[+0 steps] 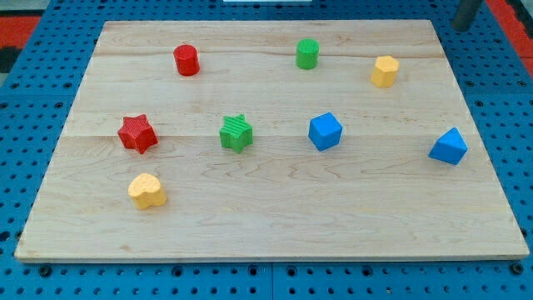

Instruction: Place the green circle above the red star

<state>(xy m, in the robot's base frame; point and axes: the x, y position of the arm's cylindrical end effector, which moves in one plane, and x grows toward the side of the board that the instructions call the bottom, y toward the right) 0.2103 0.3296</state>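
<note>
The arm's dark rod shows only at the view's top right corner; its tip [463,27] sits just off the board's far right corner.

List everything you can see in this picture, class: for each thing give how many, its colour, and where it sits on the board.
red cylinder block: one, red, top left
green cylinder block: one, green, top centre
yellow hexagonal block: one, yellow, top right
red star block: one, red, middle left
green star block: one, green, centre
blue cube-like block: one, blue, right of centre
blue angular block: one, blue, far right
yellow heart block: one, yellow, lower left
wooden board: one, pale wood, on blue pegboard
my tip: one dark rod, top right corner, off the board, clear of all blocks
</note>
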